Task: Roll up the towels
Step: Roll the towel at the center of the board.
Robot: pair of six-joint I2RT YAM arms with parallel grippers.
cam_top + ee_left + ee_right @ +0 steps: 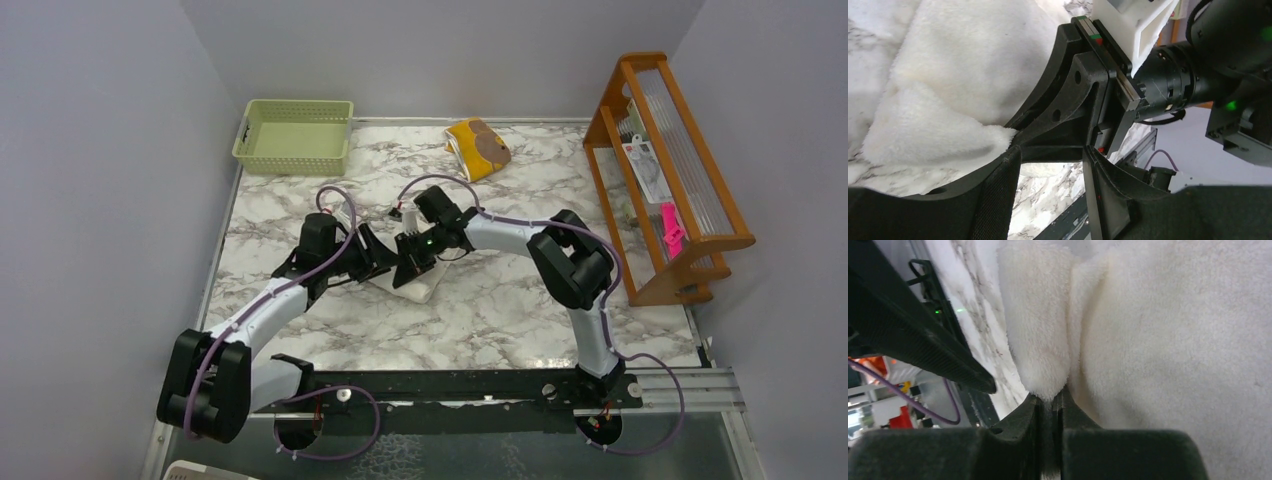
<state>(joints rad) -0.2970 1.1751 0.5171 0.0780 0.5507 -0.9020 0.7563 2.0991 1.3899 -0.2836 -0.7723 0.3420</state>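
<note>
The right jaws are pinched tight on a raised fold of the white towel point(1158, 330). The left jaws stand apart, gripping nothing, with a towel corner just beside one tip. The towel lies on the worktop point(500, 320), this side of the green basket point(293, 137). The yellow towel point(477, 148) lies right of that basket.

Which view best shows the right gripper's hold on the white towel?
Right wrist: the right gripper is shut on a fold of the white towel, close up. Left wrist shows that pinch side-on; top external shows only its edge.
</note>
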